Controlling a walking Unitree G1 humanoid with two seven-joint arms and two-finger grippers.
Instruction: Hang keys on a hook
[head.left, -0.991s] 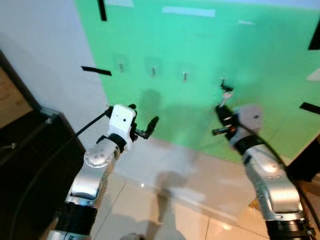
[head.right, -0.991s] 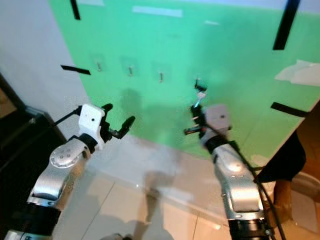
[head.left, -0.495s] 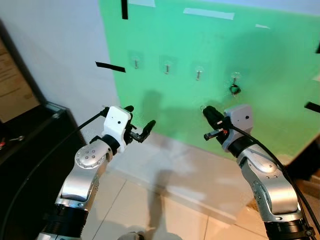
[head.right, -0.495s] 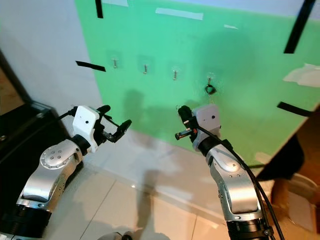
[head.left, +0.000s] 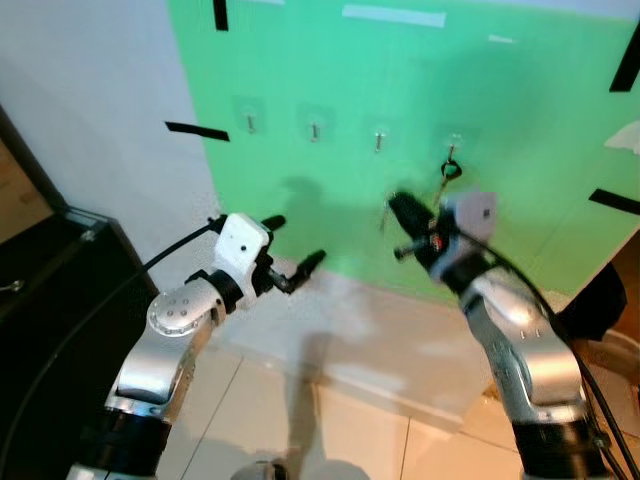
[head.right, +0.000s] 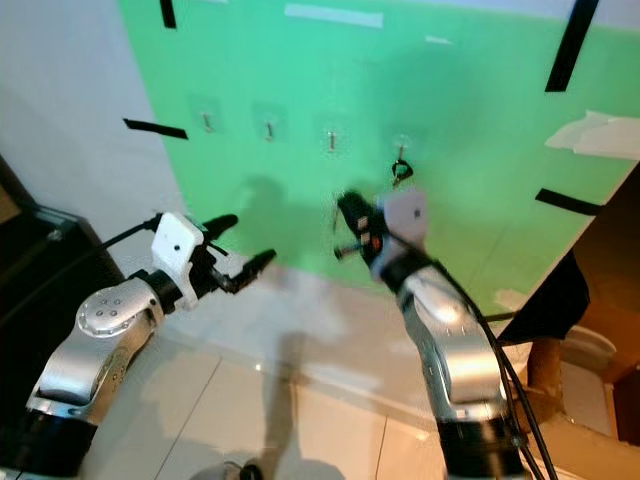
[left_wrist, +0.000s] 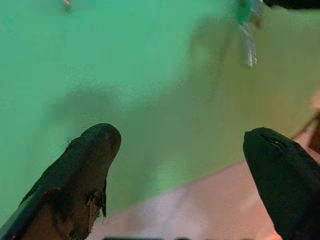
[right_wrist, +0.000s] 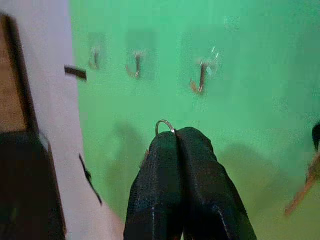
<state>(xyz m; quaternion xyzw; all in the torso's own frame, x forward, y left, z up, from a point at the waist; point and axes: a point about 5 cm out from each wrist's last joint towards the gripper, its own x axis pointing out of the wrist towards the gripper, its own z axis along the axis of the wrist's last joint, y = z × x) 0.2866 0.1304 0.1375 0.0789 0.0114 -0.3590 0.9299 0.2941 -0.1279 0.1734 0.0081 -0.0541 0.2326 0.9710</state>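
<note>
Facing the robot is a green panel on the wall, and everything below is placed against it. The left gripper hovers before the panel's lower left part, fingers spread wide and empty, well apart from it. The right gripper is raised before the panel's middle, short of its surface, with its fingers pressed together on a small metal ring that peeks out at their tips. This is probably the ring of a key set, though blur hides what hangs from it.

Four hooks run in a row across the panel's upper half. The one nearest the panel's right side already carries a dark bunch of keys; the other three look bare.

The step in hand seems to be carrying the held ring to a free hook. Next, the right gripper needs to close on the panel, lift the ring above the nearest bare hook, slip it over the tip, then release.
</note>
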